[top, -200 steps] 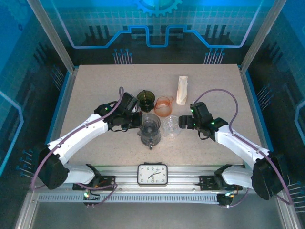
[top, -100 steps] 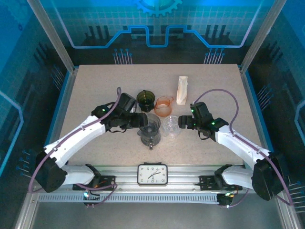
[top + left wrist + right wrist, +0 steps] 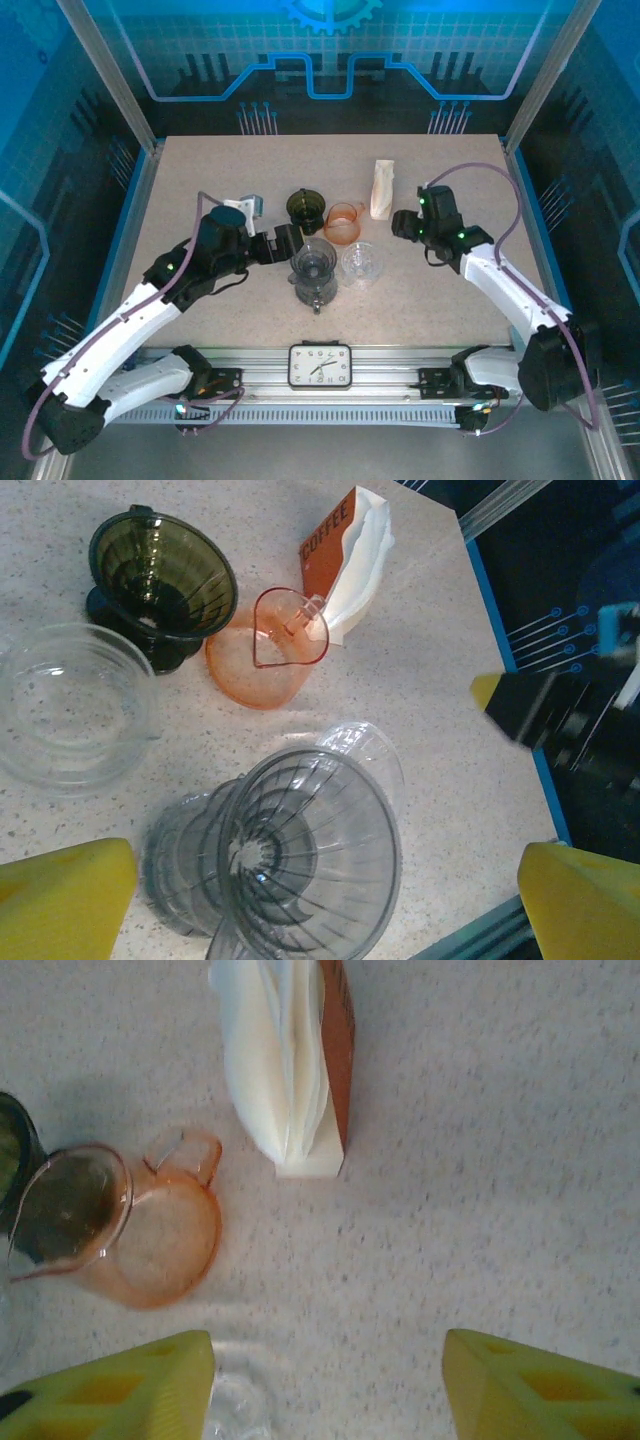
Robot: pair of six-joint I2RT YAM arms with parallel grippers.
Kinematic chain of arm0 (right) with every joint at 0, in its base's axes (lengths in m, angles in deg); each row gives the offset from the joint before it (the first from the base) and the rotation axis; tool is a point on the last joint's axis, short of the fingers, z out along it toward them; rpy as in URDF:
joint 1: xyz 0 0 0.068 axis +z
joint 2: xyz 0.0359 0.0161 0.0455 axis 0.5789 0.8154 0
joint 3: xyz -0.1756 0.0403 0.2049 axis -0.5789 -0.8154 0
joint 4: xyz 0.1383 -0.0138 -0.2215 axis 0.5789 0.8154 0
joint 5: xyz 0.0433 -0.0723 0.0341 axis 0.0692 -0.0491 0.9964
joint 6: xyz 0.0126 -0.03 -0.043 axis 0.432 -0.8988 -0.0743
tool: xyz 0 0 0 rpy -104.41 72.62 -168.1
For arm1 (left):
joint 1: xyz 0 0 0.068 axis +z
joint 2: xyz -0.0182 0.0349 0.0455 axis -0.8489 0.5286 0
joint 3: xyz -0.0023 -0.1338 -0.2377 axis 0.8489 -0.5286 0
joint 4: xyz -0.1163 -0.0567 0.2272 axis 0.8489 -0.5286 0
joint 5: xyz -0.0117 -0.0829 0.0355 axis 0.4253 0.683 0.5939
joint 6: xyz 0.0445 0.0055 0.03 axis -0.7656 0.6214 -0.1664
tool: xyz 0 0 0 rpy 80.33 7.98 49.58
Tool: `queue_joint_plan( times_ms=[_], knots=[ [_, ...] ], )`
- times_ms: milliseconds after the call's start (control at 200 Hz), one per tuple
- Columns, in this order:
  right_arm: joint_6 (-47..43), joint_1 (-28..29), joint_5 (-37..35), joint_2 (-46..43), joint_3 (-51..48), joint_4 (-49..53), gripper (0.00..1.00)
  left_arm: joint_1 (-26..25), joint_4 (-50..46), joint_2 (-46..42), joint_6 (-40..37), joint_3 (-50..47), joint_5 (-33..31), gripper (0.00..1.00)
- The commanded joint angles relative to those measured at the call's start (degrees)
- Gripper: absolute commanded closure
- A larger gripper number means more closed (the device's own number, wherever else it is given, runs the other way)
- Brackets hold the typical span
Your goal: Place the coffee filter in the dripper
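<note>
The coffee filter stack (image 3: 281, 1068), white papers in a brown "COFFEE" sleeve (image 3: 382, 188), stands at the back of the table (image 3: 200, 180). A smoky grey ribbed dripper (image 3: 300, 845) stands mid-table (image 3: 316, 268). My left gripper (image 3: 288, 243) hovers just left of and above it, open, and its yellow fingertips (image 3: 60, 900) flank the dripper without touching it. My right gripper (image 3: 400, 226) is open over bare table in front of the filters (image 3: 350, 560). Nothing lies between its yellow fingers (image 3: 110, 1390).
A dark green dripper (image 3: 306, 207) and an orange pitcher (image 3: 343, 222) sit behind the grey dripper. The orange one (image 3: 130, 1225) lies left of the filter stack. A clear glass cup (image 3: 360, 263) stands right of the grey dripper. A clock (image 3: 320, 364) sits on the front rail.
My left gripper opened, let go of the grey dripper and drew back to the left and up. My right gripper left the clear cup and moved back toward the filter stack.
</note>
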Motion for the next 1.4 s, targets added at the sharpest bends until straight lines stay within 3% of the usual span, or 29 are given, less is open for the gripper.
queue_joint_plan(
  times_ms=[0,135,280,625,1006,1396],
  knots=[
    [-2.4,-1.2,5.1,7.3,6.5,0.3,0.46,0.4,6.9,-4.3,-1.0,-4.5,-2.4,0.01],
    [-4.7,0.5,9.4,14.0,11.2,4.0,0.42,0.5,7.3,-7.8,-2.1,-7.4,-3.5,0.01],
    [-5.8,2.8,6.0,16.5,11.9,5.5,0.35,0.5,5.5,-9.5,-2.9,-8.9,-5.4,0.01],
    [-3.6,2.0,1.0,26.5,25.4,6.6,0.6,0.5,10.6,-11.4,-2.7,-14.7,-8.6,0.03],
    [6.3,2.8,-6.3,37.5,38.9,11.4,0.69,0.6,10.7,-11.1,-2.6,-17.1,-11.8,0.04],
    [8.6,5.1,-8.9,42.6,44.3,12.8,0.68,1.0,10.2,-10.8,-3.0,-17.2,-12.8,0.01]
  ],
)
